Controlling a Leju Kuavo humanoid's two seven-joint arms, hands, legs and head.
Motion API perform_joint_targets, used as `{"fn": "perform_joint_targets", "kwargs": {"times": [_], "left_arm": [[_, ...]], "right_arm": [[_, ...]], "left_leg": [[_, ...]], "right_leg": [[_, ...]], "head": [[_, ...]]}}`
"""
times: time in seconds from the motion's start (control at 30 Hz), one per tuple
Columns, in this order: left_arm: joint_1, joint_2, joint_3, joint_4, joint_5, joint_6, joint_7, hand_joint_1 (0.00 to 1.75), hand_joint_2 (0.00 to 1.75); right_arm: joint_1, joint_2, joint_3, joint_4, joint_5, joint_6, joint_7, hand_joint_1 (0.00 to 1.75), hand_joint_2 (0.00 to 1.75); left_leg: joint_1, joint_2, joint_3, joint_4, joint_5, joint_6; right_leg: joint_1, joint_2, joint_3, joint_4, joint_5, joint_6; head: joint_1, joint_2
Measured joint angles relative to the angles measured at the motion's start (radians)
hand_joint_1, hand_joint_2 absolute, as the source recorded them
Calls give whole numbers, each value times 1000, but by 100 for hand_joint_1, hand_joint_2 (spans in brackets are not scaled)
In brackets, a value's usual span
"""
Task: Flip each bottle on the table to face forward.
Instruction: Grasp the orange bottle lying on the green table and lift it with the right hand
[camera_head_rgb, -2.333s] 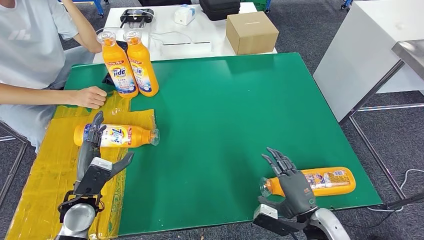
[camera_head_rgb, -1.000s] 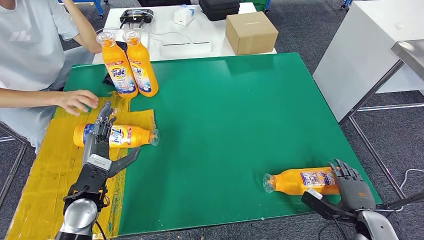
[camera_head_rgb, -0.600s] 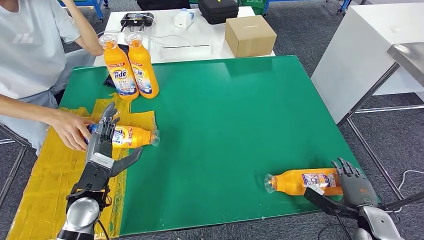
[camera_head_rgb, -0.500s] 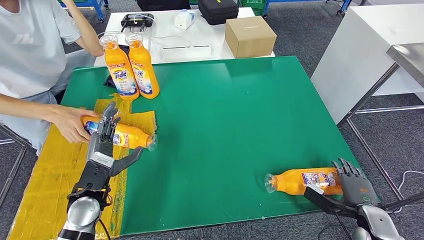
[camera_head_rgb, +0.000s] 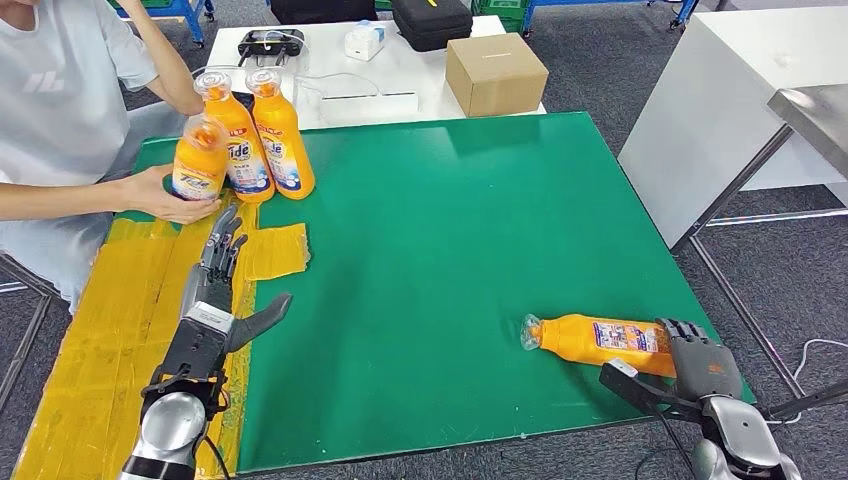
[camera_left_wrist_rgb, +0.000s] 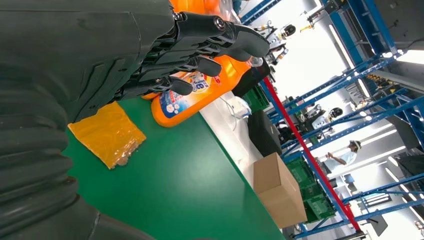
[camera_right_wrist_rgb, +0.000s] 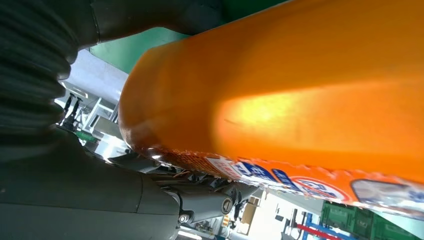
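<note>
Right hand (camera_head_rgb: 700, 362): at the near right corner of the green counter (camera_head_rgb: 450, 230), fingers wrapped over the base end of a lying orange bottle (camera_head_rgb: 598, 340) and thumb beneath it, grasping it; the right wrist view shows the bottle's body pressed close against the palm. Bottle lies on its side, cap pointing toward the counter's middle, label upward.

Left hand (camera_head_rgb: 222, 290): over the yellow sheet (camera_head_rgb: 110, 330) at the counter's left edge, fingers extended and spread, thumb out to the side, holding nothing.

Two orange bottles (camera_head_rgb: 262, 130): upright, touching each other, at the far left corner, well beyond the left hand's fingertips.

Third bottle, tilted (camera_head_rgb: 199, 163): just beside that pair, held by a person's hand (camera_head_rgb: 160, 195).

Cardboard box (camera_head_rgb: 495, 73): on the white table behind the counter.
</note>
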Motion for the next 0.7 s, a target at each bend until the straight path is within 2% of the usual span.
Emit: {"fn": "perform_joint_targets", "kwargs": {"times": [0.17, 0.37, 0.47, 0.63, 0.7], "left_arm": [[0, -1, -1, 1, 0, 0, 0, 0, 175], [1, -1, -2, 3, 1, 10, 0, 0, 175], [6, -1, -2, 1, 1, 10, 1, 0, 175], [8, -1, -3, -4, 1, 8, 3, 0, 175], [9, -1, -3, -6, 1, 4, 3, 0, 175]], "right_arm": [[-3, 0, 2, 2, 0, -1, 0, 174, 175], [-10, 14, 21, 6, -26, -56, -8, 175, 175], [-9, 40, 18, -8, -75, -112, -30, 175, 175], [-9, 85, 19, -43, -119, -136, -49, 175, 175], [-7, 105, 14, -58, -189, -161, -84, 175, 175]], "left_leg": [[0, 0, 0, 0, -1, -1], [1, 0, 0, 0, 0, 0], [1, 0, -1, 0, 1, 0], [1, 0, -2, 0, 1, 0], [1, -1, -4, 0, 2, 0]], "right_leg": [[0, 0, 0, 0, 0, 0], [2, 0, 4, 0, 1, 1], [2, 0, 10, 1, 2, 0], [2, 0, 9, 1, 2, -1], [2, -1, 8, 1, 2, -1]], "head": [[0, 0], [0, 0], [0, 0], [0, 0], [0, 0]]}}
